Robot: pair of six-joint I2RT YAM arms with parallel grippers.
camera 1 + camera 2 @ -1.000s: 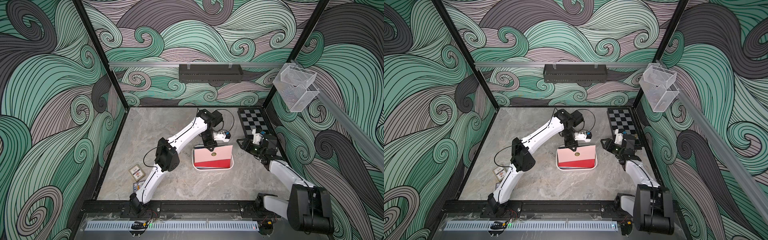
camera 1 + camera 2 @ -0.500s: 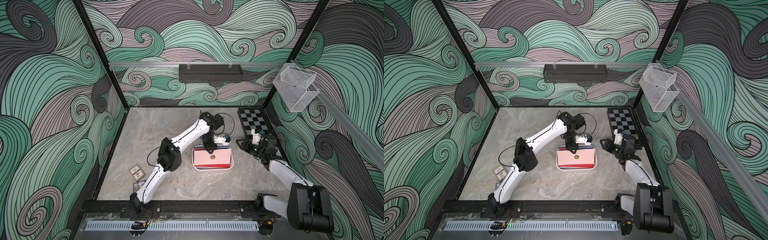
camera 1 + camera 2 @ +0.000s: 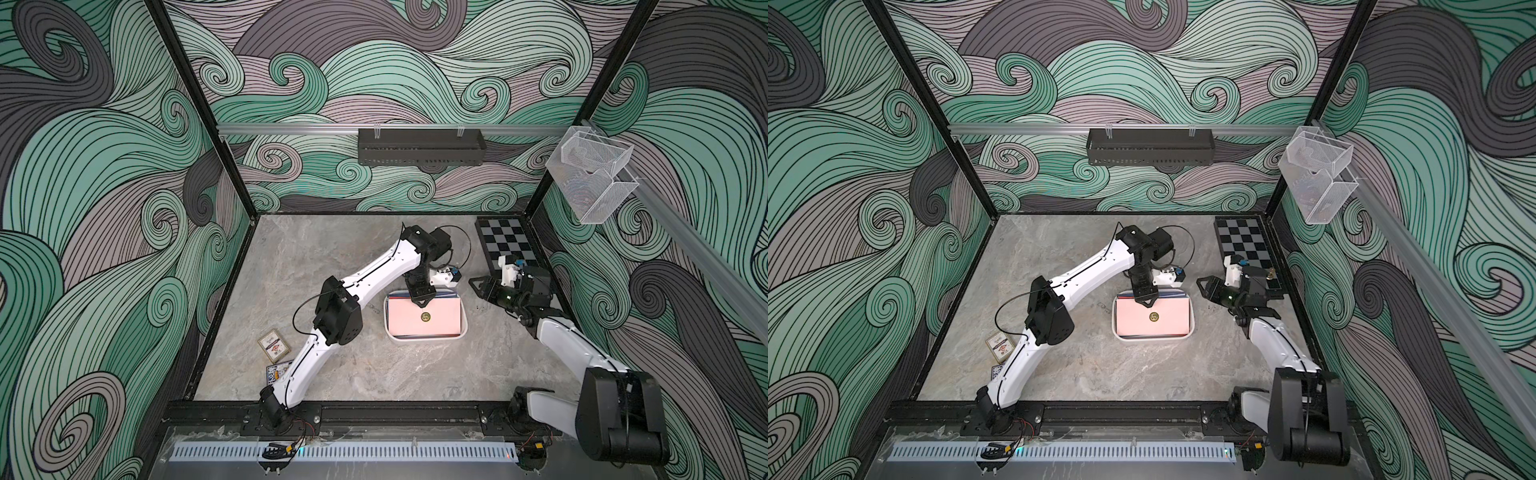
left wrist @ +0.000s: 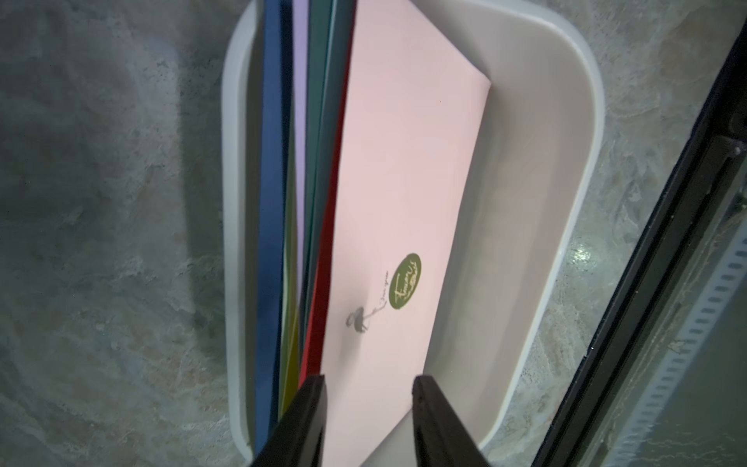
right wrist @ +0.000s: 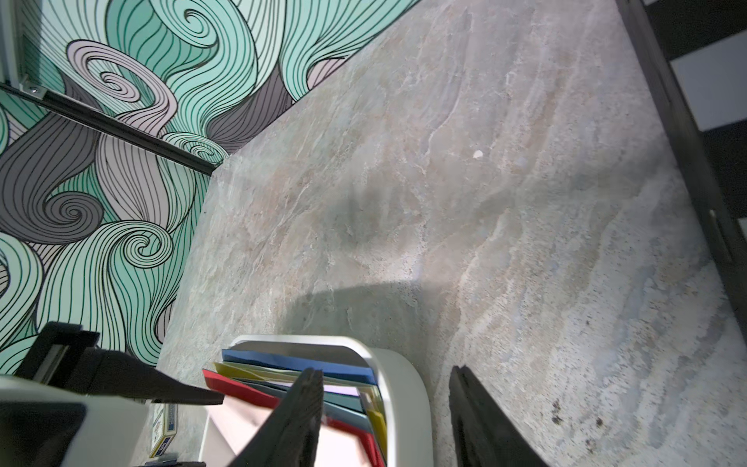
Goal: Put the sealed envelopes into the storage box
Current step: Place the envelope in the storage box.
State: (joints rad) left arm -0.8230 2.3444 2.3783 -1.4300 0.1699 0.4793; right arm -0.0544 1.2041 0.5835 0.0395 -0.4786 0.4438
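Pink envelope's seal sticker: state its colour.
The seal sticker is olive green with gold script, clearest in the left wrist view.

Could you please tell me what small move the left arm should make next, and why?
Probably lift the left gripper straight up, clear of the storage box. Its jaws stand apart, and the pink envelope leans inside the box against the other envelopes, seemingly released, so nothing there is left to hold.

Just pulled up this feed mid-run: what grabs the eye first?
The pink envelope with a round seal, leaning in the white storage box mid-table, in front of other coloured envelopes. The left hand hangs open just above it; the right hand hovers open beside the box, by the checkerboard.
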